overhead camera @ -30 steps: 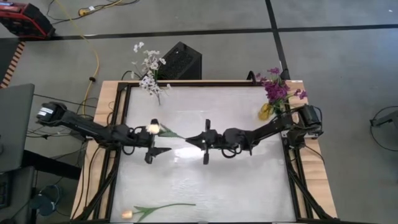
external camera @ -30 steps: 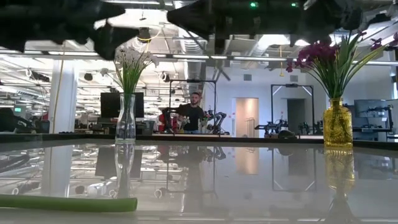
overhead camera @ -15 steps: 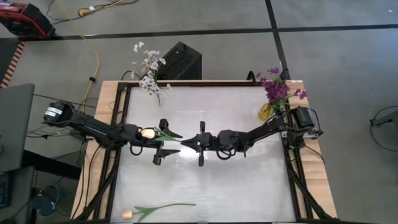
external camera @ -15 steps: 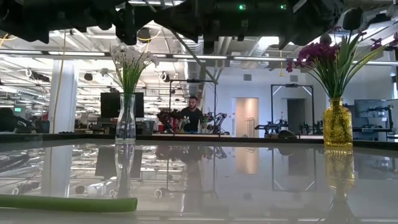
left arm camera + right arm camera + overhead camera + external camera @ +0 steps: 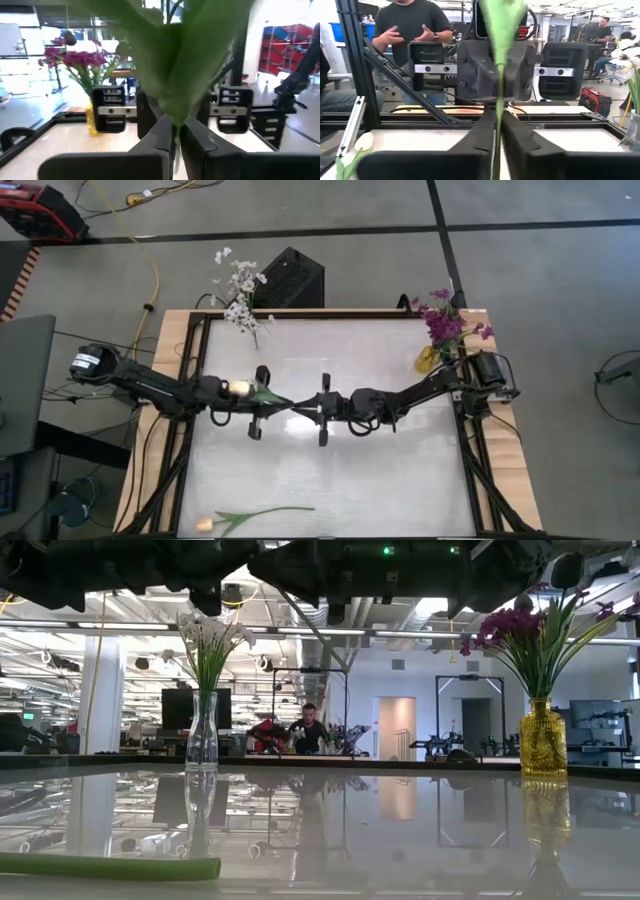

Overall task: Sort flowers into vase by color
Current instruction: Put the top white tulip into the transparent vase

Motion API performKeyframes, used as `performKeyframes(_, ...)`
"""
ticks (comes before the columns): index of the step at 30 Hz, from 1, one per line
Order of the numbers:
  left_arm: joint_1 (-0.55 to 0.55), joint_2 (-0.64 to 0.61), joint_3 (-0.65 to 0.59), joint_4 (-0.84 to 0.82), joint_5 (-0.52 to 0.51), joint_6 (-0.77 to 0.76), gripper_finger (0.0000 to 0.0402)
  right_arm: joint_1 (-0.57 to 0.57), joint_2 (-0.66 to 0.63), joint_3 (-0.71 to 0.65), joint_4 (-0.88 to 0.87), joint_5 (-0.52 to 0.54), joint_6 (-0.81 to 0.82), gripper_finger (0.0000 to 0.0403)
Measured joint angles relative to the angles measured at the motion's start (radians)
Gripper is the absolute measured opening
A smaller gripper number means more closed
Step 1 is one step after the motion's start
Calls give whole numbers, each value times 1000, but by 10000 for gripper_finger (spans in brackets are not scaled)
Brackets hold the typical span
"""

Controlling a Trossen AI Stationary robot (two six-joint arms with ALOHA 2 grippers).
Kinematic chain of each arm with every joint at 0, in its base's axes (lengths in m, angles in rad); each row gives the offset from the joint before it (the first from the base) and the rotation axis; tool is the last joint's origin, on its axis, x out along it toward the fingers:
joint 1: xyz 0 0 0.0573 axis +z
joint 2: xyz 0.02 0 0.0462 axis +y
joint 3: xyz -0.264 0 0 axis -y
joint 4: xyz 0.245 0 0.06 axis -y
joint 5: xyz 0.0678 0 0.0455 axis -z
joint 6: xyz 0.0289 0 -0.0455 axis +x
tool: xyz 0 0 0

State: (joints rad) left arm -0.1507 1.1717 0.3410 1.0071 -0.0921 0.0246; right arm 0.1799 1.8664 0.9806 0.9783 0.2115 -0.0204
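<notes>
A peach tulip, its bud [image 5: 240, 388] and green leaves [image 5: 268, 394] leftmost, hangs level above the middle of the table, between my two grippers. My left gripper [image 5: 276, 405] is shut on its stem just below the leaves [image 5: 175, 131]. Facing it, my right gripper [image 5: 306, 410] is letting go of the stem's free end [image 5: 497, 120]. A second tulip [image 5: 255, 515] lies flat along the table's near edge, and its stem [image 5: 110, 866] shows in the low view. My left gripper pinches the tulip's stem [image 5: 175, 137] just under the leaves between its two fingers, coming level from the table's left. The tulip is clear of the table. Its bud lies back over the gripper. My right gripper is letting go of the thin stem [image 5: 497, 131] near its free end between its two fingers, coming level from the table's right. The stem runs on from the fingers toward the left gripper, clear of the table.
A clear vase with white flowers [image 5: 240, 305] stands at the far left corner [image 5: 202, 730]. A yellow vase with purple flowers [image 5: 440, 330] stands at the far right [image 5: 543, 735]. A person stands beyond the table [image 5: 410, 30].
My left gripper has moved a little toward the table's right, up to the stem held out by my right gripper, and has shut on the stem below the leaves. My right gripper has edged toward the left. The tulip stays level and clear of the table.
</notes>
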Motion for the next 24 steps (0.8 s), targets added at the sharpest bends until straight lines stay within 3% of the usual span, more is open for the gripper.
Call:
performKeyframes(4, -1, -27, 15, -35, -15, 1, 2, -5, -1, 0, -2, -1, -8, 137)
performKeyframes(6, 2, -74, 35, -138, -60, -7, 2, -5, -13, 0, -27, -1, -7, 181)
performKeyframes(9, 2, -198, 91, -423, -145, -6, 1, -7, -62, 0, -127, 0, -22, 245)
performKeyframes(12, 2, -338, 211, -861, -305, -16, 1, -5, -133, 0, -286, -1, -57, 290)
performKeyframes(15, 2, -447, 370, -1274, -560, -87, 0, -2, -185, 0, -440, -4, -32, 314)
performKeyframes(18, 2, -532, 489, -1550, -744, -168, 0, -1, -200, 0, -531, -3, -12, 322)
performKeyframes(20, 9, -578, 535, -1661, -792, -222, 0, 1, -197, 0, -547, -2, -9, 323)
performKeyframes(24, 41, -659, 562, -1743, -779, -283, 0, 3, -176, 0, -528, -3, -11, 321)
